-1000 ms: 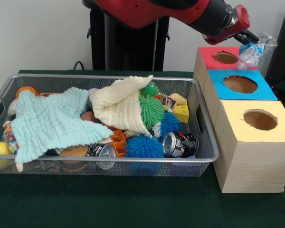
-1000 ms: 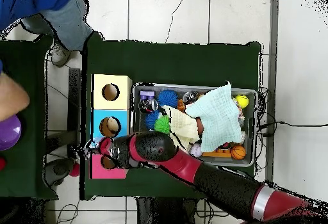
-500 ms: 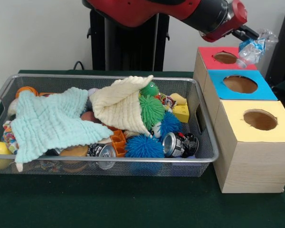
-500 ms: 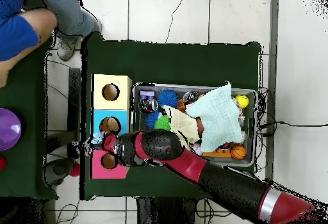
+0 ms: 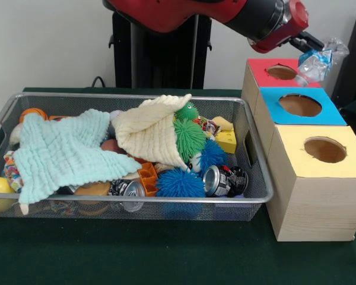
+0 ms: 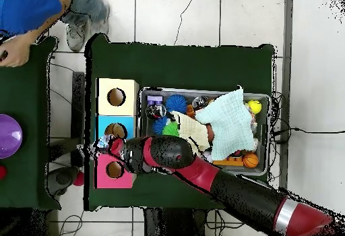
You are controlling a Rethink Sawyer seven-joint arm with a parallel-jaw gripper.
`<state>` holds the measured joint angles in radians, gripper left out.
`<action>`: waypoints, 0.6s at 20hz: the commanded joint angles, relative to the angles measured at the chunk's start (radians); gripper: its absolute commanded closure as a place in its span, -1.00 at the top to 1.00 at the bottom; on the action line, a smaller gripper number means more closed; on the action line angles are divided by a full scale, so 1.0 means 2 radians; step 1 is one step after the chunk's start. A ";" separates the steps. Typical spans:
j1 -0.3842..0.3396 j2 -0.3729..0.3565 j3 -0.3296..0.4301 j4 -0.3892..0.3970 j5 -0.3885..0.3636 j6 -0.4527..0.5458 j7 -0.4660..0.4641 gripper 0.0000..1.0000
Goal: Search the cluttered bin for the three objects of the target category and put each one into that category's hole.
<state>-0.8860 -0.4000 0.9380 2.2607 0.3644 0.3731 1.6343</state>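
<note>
Gripper (image 5: 313, 52) clamps a crumpled plastic bottle (image 5: 318, 59), with the red box's hole (image 5: 282, 72) off to one side.

Our arm (image 5: 190, 12) is glossy red with a black wrist section (image 5: 262, 18). Its forearm carries a silver band (image 6: 284, 214). The pedestal (image 5: 160, 56) is black.
</note>
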 commanded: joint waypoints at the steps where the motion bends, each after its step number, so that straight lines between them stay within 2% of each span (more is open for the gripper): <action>1: -0.005 0.018 0.013 -0.064 -0.006 -0.052 0.061 -1.00; 12: -0.002 0.021 0.006 -0.067 -0.010 -0.056 0.058 -1.00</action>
<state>-0.8859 -0.3880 0.9556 2.2605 0.3568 0.3422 1.6343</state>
